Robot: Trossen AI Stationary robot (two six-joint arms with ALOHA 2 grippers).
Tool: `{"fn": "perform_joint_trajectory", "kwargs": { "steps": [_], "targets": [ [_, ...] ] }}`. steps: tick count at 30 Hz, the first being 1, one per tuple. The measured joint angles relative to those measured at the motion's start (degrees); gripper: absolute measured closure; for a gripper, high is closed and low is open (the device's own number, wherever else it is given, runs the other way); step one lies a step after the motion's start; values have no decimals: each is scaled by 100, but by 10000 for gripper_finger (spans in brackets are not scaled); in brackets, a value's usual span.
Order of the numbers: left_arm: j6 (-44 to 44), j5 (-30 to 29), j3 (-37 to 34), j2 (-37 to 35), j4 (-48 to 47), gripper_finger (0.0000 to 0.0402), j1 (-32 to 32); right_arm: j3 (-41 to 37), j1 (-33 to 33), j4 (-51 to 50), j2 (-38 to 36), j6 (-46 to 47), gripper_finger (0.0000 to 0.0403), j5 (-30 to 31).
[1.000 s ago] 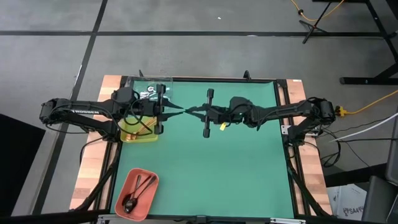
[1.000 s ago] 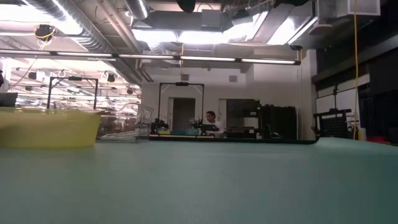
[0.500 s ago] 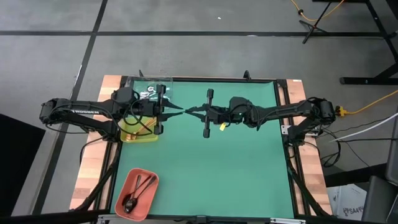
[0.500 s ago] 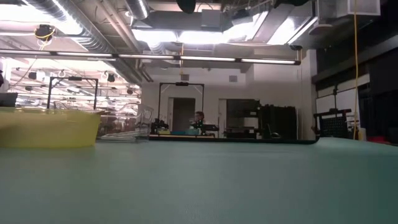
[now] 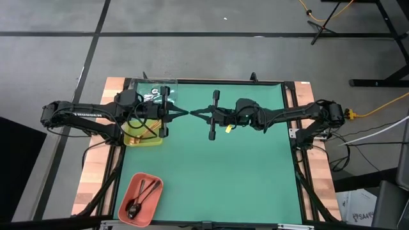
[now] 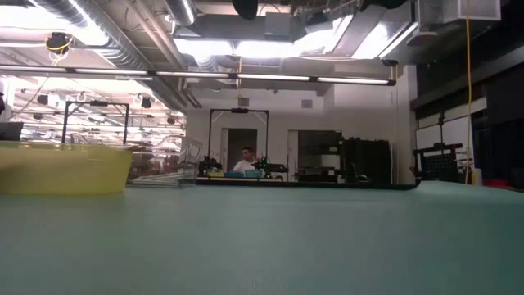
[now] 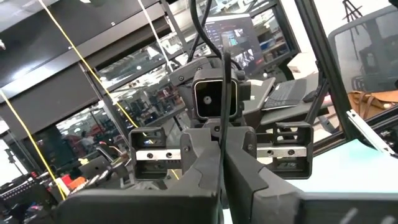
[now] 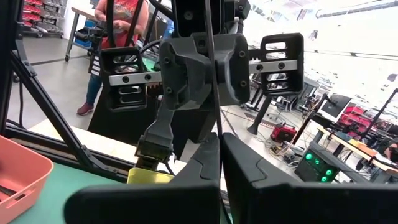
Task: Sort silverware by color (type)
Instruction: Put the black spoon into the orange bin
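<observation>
My left pincer (image 5: 182, 112) has just closed. A second ago its fingers stood apart, and now they are pressed together on the thin handle of a spoon (image 7: 222, 124). The right pincer (image 5: 199, 112) faces it tip to tip and is also clamped on this spoon, so the spoon hangs in the air between the two arms, above the green table (image 5: 255, 179) and near the yellow tray (image 5: 144, 139). I cannot tell the spoon's colour from here. I judge this is a handover, and the right pincer should release next. The risk is that the thin handle slips or turns. Dark spoons (image 5: 137, 199) lie already in the orange tray (image 5: 153, 182).
</observation>
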Motion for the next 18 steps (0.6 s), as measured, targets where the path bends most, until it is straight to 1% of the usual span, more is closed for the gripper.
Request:
{"fn": "perform_joint_trajectory", "kwargs": {
  "steps": [4,18],
  "targets": [
    [113,2,0,0,0,398,0,0,2,0,0,-1,403,2],
    [112,-20,0,0,-4,401,2,0,7,-9,0,-3,397,102]
  ]
}}
